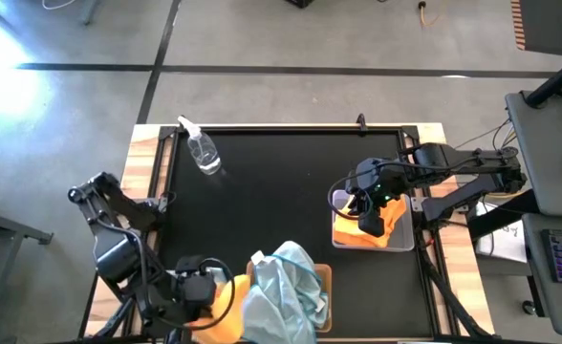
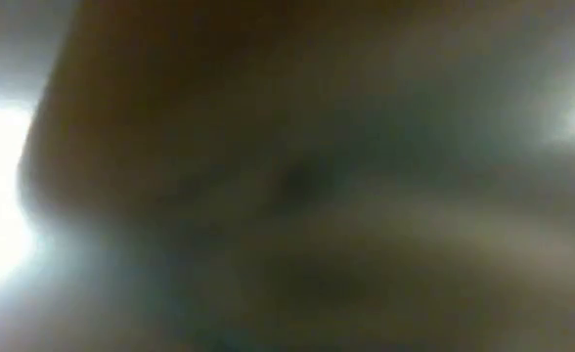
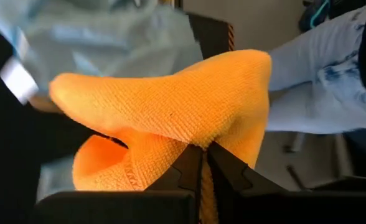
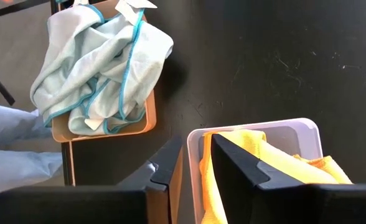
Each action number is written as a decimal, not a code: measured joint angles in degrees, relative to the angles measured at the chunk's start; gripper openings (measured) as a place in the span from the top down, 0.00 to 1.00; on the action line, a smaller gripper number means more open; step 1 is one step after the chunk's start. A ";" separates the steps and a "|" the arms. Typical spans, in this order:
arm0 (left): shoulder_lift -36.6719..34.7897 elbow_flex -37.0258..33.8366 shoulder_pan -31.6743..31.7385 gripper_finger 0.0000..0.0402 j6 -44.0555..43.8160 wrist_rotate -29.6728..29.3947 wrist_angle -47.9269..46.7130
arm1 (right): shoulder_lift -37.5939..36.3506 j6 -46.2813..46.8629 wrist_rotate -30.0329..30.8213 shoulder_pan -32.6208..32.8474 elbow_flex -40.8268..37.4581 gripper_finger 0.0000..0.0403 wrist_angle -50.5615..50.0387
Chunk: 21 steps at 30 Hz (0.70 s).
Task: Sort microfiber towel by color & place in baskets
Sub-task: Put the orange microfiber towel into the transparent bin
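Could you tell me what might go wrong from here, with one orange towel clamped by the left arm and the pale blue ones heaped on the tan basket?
1. The left tool pinches only a fold of the orange towel, right beside the pale blue pile; lifting may drag it.
2. That pile overhangs the tan basket and could slide off.
3. The right tool hovers over the grey basket, so it may block the orange towel's delivery.

low view wholly blurred, person (image 3: pixel 332 81) cut off

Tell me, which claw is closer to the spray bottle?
The right claw, though not by much. It hangs over the grey basket of orange towels, across the table from the spray bottle. The left claw is at the near edge, pinching an orange towel.
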 joint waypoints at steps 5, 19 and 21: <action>4.41 10.74 0.11 1.00 10.24 -6.24 -7.05 | 0.00 -0.30 -0.03 -0.01 0.00 0.82 0.06; 8.08 24.16 0.17 1.00 21.80 -25.80 -17.61 | -0.02 -0.64 -0.33 0.01 -0.02 0.79 3.32; 7.51 24.21 0.17 1.00 22.03 -29.09 -18.22 | -0.02 -1.09 -0.31 -0.01 -0.04 0.79 4.21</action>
